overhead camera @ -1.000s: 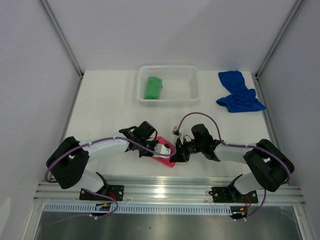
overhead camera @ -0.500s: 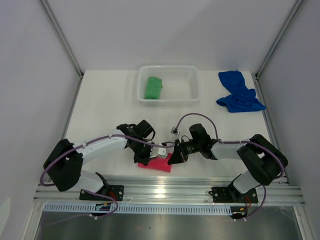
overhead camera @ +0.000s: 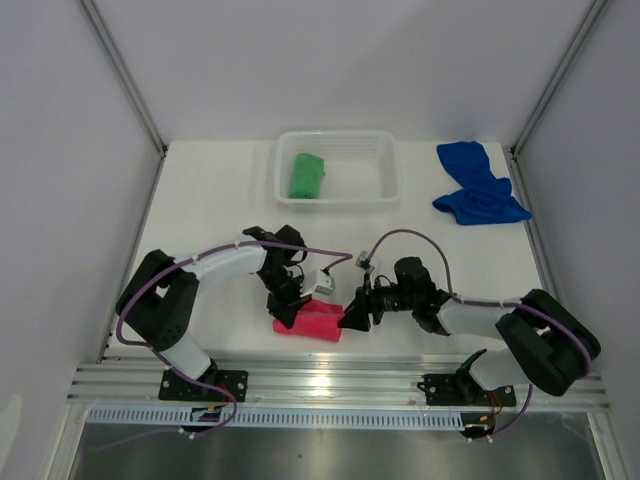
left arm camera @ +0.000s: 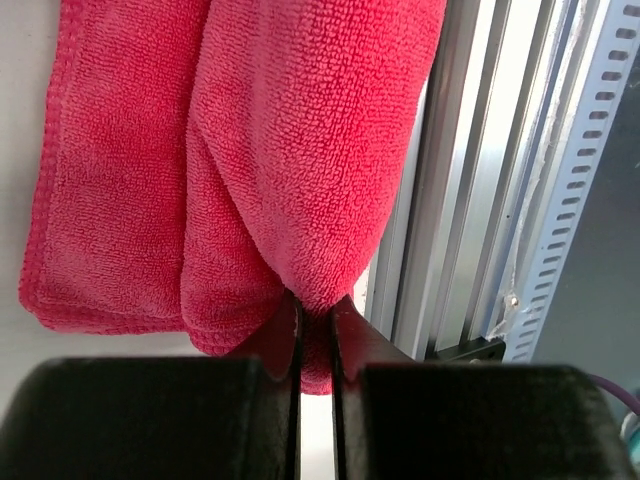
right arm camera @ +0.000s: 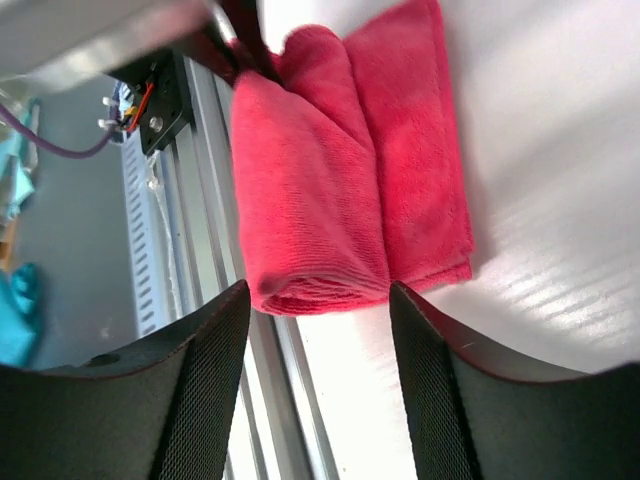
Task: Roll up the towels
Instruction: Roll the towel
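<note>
Jaws on your left gripper [left arm camera: 315, 312] pinch the pink-red towel [left arm camera: 300, 150]; your right gripper [right arm camera: 315, 295] gapes wide, holding nothing. Three towels counted: that one, one green towel [overhead camera: 305, 175], one blue towel [overhead camera: 478, 185].

left arm [overhead camera: 215, 265]: we reach inward, elbow bent, wrist tipped down | left gripper [left arm camera: 315, 305]: our jaws are nearly together, pinching a fold of the pink-red towel [left arm camera: 300, 150] | right arm [overhead camera: 470, 312]: we lie low, stretched leftward | right gripper [right arm camera: 318, 300]: our fingers are spread apart, clamping nothing

Plain pink-red towel [overhead camera: 310, 322], green towel [overhead camera: 306, 175], royal blue towel [overhead camera: 478, 185]; white slotted basket [overhead camera: 345, 201].
</note>
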You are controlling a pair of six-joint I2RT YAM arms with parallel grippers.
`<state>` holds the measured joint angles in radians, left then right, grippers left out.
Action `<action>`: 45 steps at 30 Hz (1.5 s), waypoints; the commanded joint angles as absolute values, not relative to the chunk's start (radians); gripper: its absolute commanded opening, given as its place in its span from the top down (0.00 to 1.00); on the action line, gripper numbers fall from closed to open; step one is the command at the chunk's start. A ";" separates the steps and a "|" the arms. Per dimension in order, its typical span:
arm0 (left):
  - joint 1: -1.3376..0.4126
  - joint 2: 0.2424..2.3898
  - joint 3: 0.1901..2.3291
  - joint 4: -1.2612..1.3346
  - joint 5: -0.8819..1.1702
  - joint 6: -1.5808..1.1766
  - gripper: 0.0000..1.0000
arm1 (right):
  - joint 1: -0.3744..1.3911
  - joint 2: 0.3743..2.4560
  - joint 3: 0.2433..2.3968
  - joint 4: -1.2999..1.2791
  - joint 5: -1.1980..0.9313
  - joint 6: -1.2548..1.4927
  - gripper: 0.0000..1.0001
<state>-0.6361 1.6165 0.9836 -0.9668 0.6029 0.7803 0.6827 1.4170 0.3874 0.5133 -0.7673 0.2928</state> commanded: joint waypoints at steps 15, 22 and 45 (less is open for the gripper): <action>-0.589 1.612 1.028 -0.989 0.663 0.792 0.99 | 0.966 0.562 0.280 0.349 0.365 -0.077 0.01; -0.589 1.591 1.012 -0.957 0.666 0.778 0.99 | 0.890 0.607 0.310 0.234 -0.041 -0.083 0.11; -0.589 1.571 0.991 -0.957 0.650 0.801 0.99 | 0.853 1.212 0.268 0.873 -0.439 0.041 0.01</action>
